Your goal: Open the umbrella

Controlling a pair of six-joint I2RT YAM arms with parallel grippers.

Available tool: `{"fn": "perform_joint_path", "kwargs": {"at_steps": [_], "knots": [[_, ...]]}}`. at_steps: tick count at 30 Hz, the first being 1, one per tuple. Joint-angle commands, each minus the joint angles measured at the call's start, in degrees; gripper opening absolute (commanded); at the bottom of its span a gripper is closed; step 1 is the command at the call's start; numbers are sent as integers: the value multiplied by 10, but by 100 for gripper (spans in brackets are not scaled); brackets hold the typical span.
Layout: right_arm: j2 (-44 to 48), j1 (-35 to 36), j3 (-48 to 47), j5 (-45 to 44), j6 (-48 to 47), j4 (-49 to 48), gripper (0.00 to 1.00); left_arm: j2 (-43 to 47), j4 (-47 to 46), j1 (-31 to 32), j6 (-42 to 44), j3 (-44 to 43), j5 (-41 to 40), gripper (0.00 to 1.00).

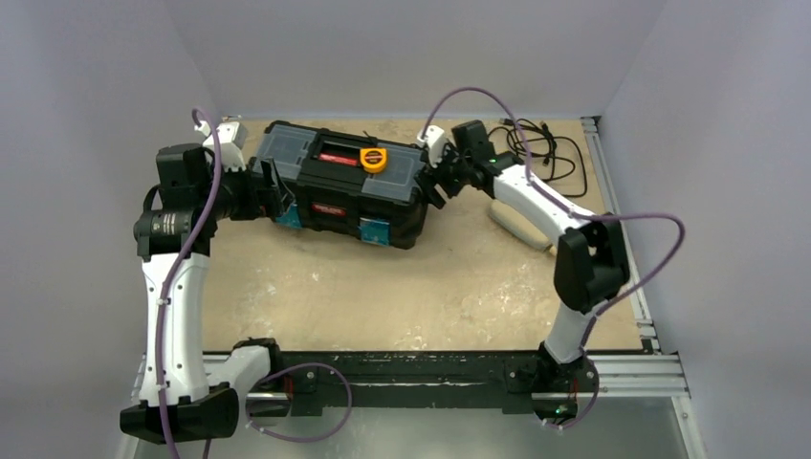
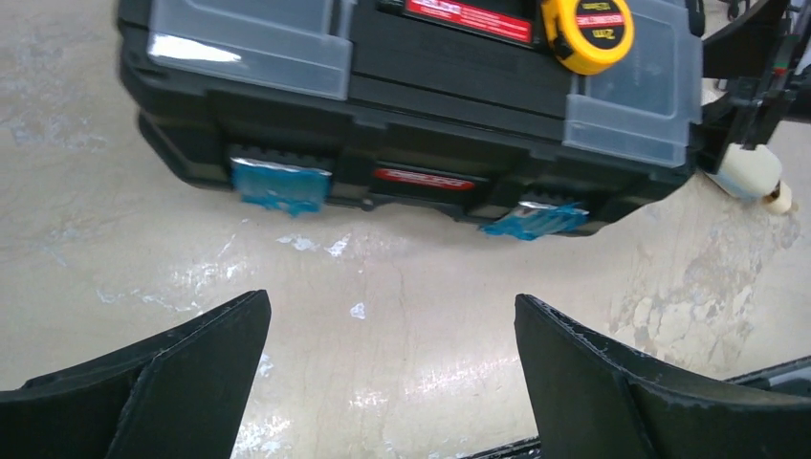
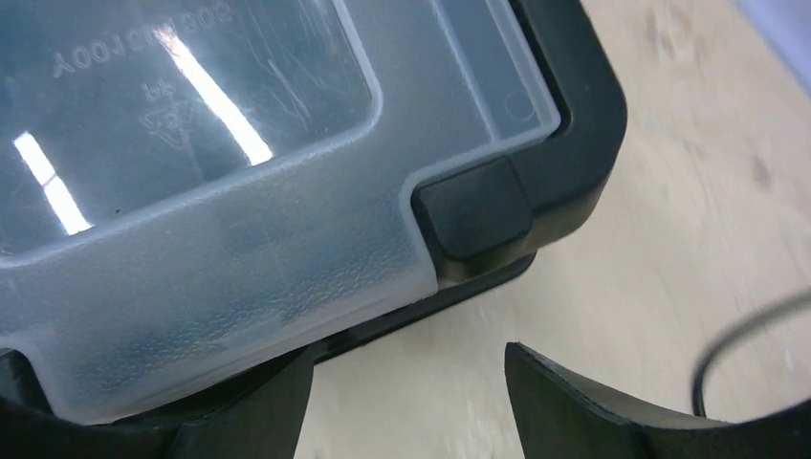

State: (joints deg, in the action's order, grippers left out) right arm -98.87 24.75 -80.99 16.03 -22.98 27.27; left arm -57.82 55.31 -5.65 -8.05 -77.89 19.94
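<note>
Closest to my left wrist lens, the left claw (image 2: 392, 308) stands wide open with nothing but bare desk (image 2: 402, 382) between its fingers. Just beyond it is the front of the black toolbox (image 2: 430, 105), both blue latches (image 2: 279, 184) down and a yellow tape measure (image 2: 586, 33) sitting on top.

Over on the other side, the right claw (image 3: 411, 361) is at the toolbox's right end. Its jaws are partly apart; one finger is tucked against the underside of the clear lid (image 3: 210, 172) corner, while the other hangs over the desk. I cannot tell whether it is gripping the box or only resting beside it.

Further out, the only thing I can take for the umbrella (image 1: 521, 229) is a pale, folded bundle lying flat on the desk under my right forearm, just right of the toolbox. Whether it is bare or in a sleeve I cannot make out. A black cable (image 1: 536, 153) is coiled behind it near the back corner.

As I judge it, the task proper has not begun: the umbrella is furled and neither claw touches it. Both are busy at the toolbox. Still to do: get a claw onto the umbrella, steady it with the other, and push the canopy out.
</note>
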Motion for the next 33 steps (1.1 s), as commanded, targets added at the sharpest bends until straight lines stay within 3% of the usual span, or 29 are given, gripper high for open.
{"fn": "perform_joint_path", "kwargs": {"at_steps": [1,5,10,15,21,27,33], "knots": [[-105,75,-131,42,83,-135,75,-50,26,-16,-31,-71,-27,100],[-237,95,-277,44,141,-180,75,-81,51,-20,10,-101,-58,100],[-273,88,-348,30,182,-225,77,-95,60,-19,54,-76,-102,100],[-150,53,-240,59,170,-198,84,-92,-19,-19,98,8,-132,100],[0,-8,-106,72,114,-74,92,-174,-54,-21,204,45,-169,100],[138,-77,24,46,76,-26,93,-183,-215,-20,172,137,-118,100],[189,-107,76,38,72,12,94,-253,-310,-19,155,148,-131,100]]}}
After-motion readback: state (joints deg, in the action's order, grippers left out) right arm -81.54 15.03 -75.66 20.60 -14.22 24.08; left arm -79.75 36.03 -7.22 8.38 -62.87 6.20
